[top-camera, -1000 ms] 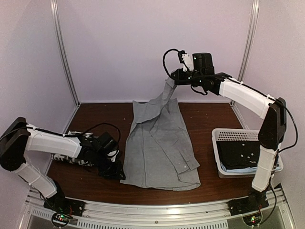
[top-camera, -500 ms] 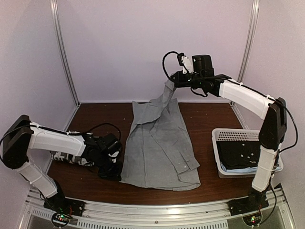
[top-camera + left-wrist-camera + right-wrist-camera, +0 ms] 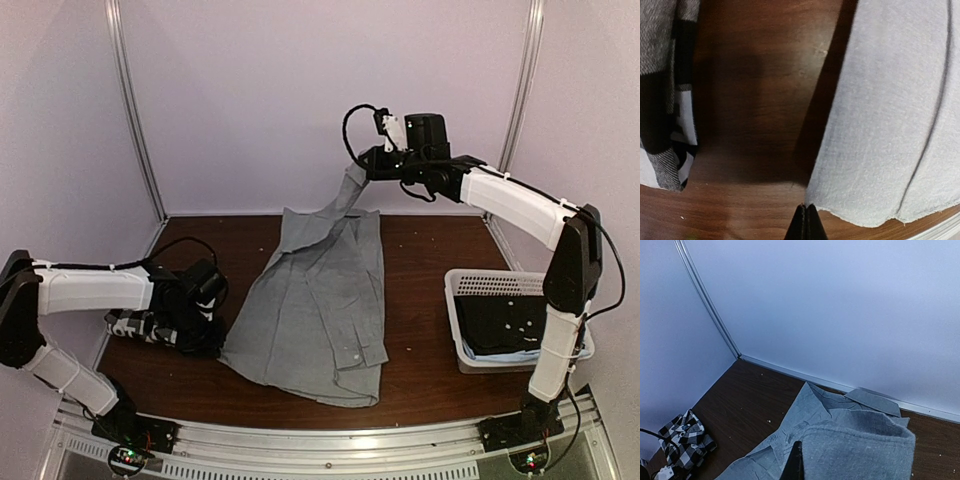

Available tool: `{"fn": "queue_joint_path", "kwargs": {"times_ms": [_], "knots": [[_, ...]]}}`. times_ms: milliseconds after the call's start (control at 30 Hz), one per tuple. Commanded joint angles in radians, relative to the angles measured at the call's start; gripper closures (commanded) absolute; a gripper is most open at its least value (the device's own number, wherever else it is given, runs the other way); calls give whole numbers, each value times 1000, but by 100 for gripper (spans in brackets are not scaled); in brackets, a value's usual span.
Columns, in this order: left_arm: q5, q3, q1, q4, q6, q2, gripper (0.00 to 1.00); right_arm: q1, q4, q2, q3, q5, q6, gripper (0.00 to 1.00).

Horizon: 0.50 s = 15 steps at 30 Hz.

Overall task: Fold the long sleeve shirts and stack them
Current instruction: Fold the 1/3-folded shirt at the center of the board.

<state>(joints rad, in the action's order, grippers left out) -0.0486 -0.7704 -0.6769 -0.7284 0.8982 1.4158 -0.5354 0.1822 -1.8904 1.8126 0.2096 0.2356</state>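
Both closed: right gripper (image 3: 360,172) holds grey shirt (image 3: 320,300) by the cuff of a raised sleeve; left gripper (image 3: 805,222) pinches its near-left hem; checked shirt (image 3: 128,327) lies to its left.

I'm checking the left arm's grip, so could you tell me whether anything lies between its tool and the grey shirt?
Nothing visible does. In the left wrist view the left tool is shut right on the hem corner of the grey shirt, over bare table; the checked shirt lies off to the other side.
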Motion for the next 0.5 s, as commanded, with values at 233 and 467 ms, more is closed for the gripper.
{"fn": "queue_joint_path", "kwargs": {"times_ms": [233,467], "knots": [[-76,-276,-162,-66,-242,124,100,95,-20,83,-2,-78,1,100],[-163,-357,-229,-48,-336,207,100,124,-9,166,-83,-146,-21,100]]}}
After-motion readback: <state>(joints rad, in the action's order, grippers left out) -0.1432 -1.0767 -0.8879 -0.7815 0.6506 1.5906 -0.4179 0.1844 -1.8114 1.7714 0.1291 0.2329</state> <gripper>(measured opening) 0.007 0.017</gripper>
